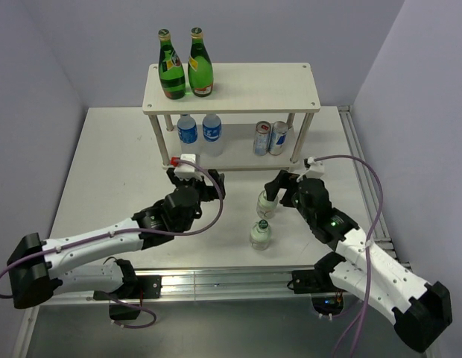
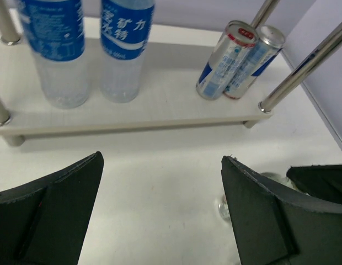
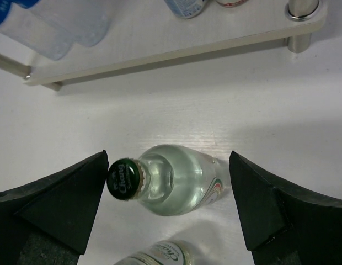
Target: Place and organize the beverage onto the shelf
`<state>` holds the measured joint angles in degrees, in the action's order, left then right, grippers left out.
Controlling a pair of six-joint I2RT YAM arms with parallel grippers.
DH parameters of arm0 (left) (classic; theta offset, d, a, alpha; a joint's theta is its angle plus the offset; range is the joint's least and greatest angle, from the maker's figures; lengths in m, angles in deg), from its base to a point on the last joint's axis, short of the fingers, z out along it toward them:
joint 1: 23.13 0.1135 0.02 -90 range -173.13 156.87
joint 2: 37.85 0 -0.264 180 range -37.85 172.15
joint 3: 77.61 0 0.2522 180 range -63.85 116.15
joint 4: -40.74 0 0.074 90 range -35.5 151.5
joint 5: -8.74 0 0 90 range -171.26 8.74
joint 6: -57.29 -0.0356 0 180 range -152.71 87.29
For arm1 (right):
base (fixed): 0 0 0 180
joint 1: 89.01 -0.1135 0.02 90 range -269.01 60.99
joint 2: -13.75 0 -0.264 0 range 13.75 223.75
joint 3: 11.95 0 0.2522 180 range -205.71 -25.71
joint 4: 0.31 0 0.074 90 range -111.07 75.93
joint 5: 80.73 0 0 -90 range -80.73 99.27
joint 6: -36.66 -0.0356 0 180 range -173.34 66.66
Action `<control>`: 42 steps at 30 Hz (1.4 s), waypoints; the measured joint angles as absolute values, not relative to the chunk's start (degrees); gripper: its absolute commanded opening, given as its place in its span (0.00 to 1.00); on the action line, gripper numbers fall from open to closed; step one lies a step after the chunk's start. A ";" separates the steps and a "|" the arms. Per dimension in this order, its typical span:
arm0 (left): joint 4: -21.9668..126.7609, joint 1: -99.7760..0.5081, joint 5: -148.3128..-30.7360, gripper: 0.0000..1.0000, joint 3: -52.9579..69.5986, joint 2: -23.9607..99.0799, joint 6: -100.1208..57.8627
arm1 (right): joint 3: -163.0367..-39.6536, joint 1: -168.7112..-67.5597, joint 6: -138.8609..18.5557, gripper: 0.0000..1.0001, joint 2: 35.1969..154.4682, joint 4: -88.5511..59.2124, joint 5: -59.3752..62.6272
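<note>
The bottle (image 3: 176, 185) stood near the middle of the counter (image 3: 270, 110), in front of the shelf (image 3: 160, 49), between your right tool's (image 3: 168, 165) spread jaws. You needed to drop lower, centre on its body, then close gently.

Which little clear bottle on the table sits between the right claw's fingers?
The bottle nearer the shelf; the other bottle stands outside the right gripper.
</note>
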<state>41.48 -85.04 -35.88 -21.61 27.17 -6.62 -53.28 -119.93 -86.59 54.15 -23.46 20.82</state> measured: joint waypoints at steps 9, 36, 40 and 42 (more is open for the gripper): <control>68.02 -88.08 -31.96 0.93 -17.26 14.58 1.40 | -56.12 -131.64 -85.13 0.88 58.98 -25.25 35.40; 83.32 -91.47 -20.82 0.93 -21.89 2.21 10.03 | -58.68 -133.06 -83.03 0.00 72.75 -17.84 48.86; 83.58 -91.47 -18.72 0.94 -23.69 2.14 11.48 | -60.65 -133.67 -82.40 0.00 72.73 -21.60 48.90; 83.65 -91.47 -17.95 0.94 -24.65 2.10 11.98 | -62.24 -134.18 -82.11 0.00 72.71 -24.53 48.84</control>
